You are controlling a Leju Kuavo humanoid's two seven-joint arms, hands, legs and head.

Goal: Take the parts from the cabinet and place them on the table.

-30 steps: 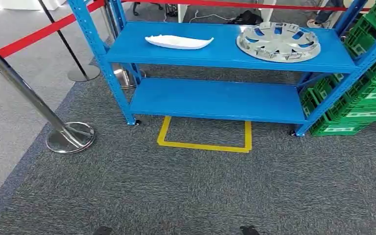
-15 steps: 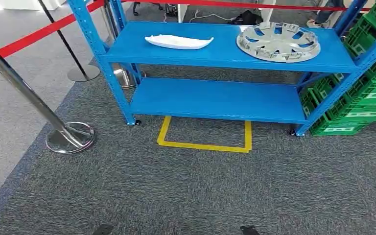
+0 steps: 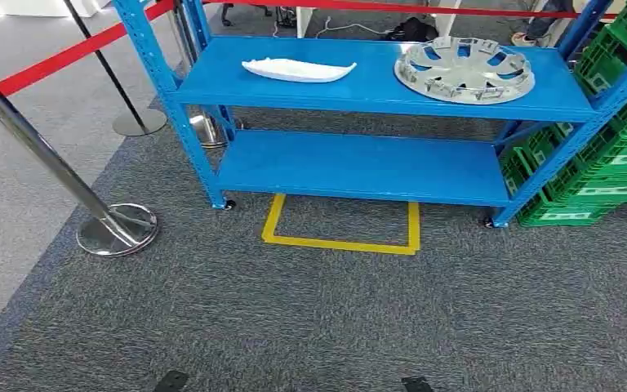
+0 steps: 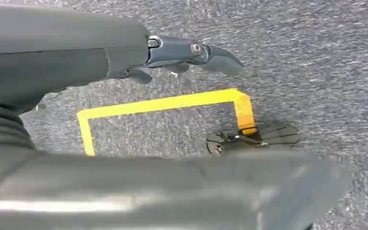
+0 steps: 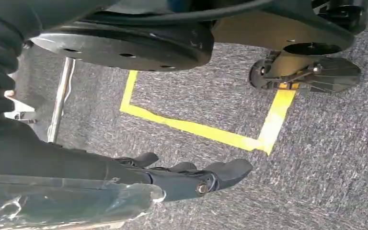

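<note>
On the top shelf of a blue rack (image 3: pixel 171 98) lie 2 parts: a long white trim piece (image 3: pixel 298 70) towards the left and a round silver hubcap (image 3: pixel 464 69) with open slots towards the right. The green crates (image 3: pixel 612 163) carry white labels too small to read. Both hands, left (image 4: pixel 172 55) and right (image 5: pixel 191 177), hang over grey carpet, fingers loosely apart and holding nothing.

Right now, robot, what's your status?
Left hand and right hand open. White curved part, silver wheel cover on blue rack's top shelf. Nothing in between.
</note>
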